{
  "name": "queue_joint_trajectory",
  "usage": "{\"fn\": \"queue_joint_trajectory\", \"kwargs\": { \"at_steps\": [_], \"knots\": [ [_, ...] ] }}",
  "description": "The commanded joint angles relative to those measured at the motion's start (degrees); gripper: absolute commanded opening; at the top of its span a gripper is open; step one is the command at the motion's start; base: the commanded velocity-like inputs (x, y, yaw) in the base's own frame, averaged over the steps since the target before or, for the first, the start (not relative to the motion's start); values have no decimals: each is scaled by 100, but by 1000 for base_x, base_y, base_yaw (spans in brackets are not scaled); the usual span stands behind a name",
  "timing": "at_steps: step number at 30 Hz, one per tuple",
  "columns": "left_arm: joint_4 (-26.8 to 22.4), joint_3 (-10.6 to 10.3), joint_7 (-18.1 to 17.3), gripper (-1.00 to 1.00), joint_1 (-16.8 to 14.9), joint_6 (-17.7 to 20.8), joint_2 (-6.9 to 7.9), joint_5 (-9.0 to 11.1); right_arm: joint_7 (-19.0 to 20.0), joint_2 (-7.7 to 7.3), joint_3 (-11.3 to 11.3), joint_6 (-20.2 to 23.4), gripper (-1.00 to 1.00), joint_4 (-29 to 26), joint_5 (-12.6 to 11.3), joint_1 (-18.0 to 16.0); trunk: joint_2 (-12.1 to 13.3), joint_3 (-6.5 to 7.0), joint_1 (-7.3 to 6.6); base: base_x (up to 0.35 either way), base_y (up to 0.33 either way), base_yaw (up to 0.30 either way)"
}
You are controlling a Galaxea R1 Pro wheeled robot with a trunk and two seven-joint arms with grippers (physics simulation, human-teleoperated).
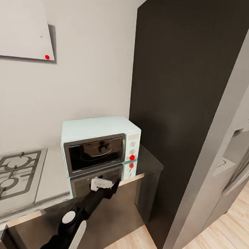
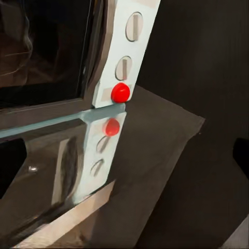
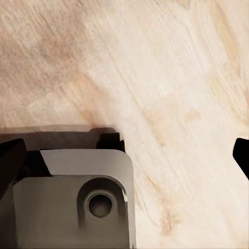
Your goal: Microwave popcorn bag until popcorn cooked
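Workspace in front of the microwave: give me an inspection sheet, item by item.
Surface: glossy countertop, mirrors the microwave.
Job's things: microwave against the wall, door shut; red button under two knobs. Popcorn bag: nothing seen.
Clutter: nothing seen.
Grippers: left pincer held low before the door, open or shut unclear. Right: its wrist camera faces the wood floor.
Cables: nothing seen.
Surroundings: gas hob, white hood, dark tall cabinet, steel fridge.

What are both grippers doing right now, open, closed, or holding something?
Left gripper: near the microwave front; state cannot be told.
Right gripper: cannot be told; dark fingers over wood floor.
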Motion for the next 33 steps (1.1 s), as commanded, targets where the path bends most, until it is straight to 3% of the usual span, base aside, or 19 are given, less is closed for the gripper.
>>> {"fn": "queue_joint_trajectory", "kwargs": {
  "at_steps": [1,7,15,16,18,19,23,28,33],
  "knots": [
    [-39,32,-15,100,16,78,31,27,14,-36,-43,16,100,3,71,-7,-5,-7,1,0,0,0],
    [-232,38,-10,100,25,236,94,-166,23,-64,-38,19,100,3,141,-7,-5,-7,1,0,0,0],
    [-67,-176,-2,100,26,452,107,-170,6,-55,-35,11,100,7,157,-7,-5,-7,1,0,0,0],
    [534,-1147,-1,100,26,828,108,-163,6,-54,-34,11,100,7,157,-7,-5,-7,1,0,0,0],
    [613,-1195,2,100,26,1058,120,-160,5,-58,-38,10,100,7,157,-7,-5,-7,1,0,0,0],
    [765,-1211,13,100,26,1367,133,-167,5,-54,-35,10,100,6,157,-7,-5,-7,1,0,0,0],
    [1526,-1205,36,100,26,1600,133,-167,5,-49,-32,10,100,5,159,-7,-5,-7,1,0,0,0],
    [2649,-1158,92,100,26,1565,135,-180,5,-43,-32,10,100,7,162,-7,-5,-7,1,0,0,0],
    [3980,-965,104,100,26,972,200,-154,5,-43,-32,10,100,7,162,-7,-5,-7,1,0,0,0]
  ]
}}
